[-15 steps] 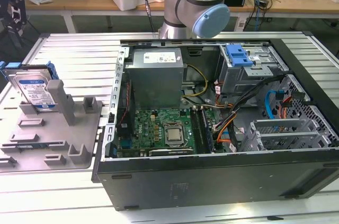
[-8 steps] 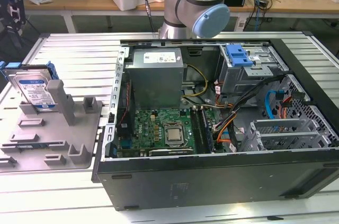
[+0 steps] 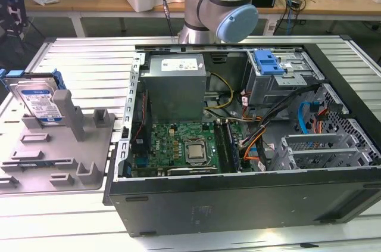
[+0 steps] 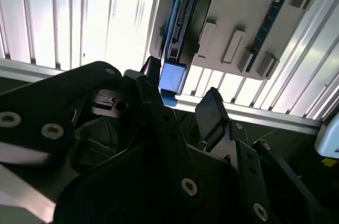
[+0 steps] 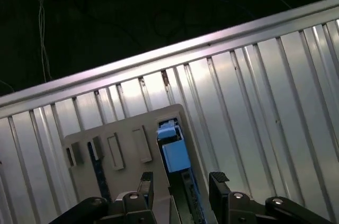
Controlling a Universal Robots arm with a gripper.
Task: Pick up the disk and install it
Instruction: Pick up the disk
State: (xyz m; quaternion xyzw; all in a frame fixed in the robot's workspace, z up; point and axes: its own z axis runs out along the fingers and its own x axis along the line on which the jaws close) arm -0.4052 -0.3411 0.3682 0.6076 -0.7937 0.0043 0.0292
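The disk (image 3: 38, 100), a silver drive with a white-and-blue label in a blue carrier frame, stands on edge in a grey holder (image 3: 65, 151) at the exterior view's left. Both wrist views look down on it: the disk (image 5: 175, 152) sits in the holder (image 5: 122, 139), its blue frame edge facing the camera. My gripper (image 5: 183, 187) hovers above it, open, with the two black fingers apart and nothing between them. In the second wrist view the gripper (image 4: 183, 105) is just off the end of the disk (image 4: 177, 23), not touching it.
An open computer case (image 3: 238, 133) lies on the slatted metal table (image 3: 77, 49), with motherboard, power supply and a drive cage holding a blue caddy (image 3: 268, 61). The arm's base (image 3: 217, 8) stands behind the case. The holder (image 4: 238, 12) also carries several small grey blocks.
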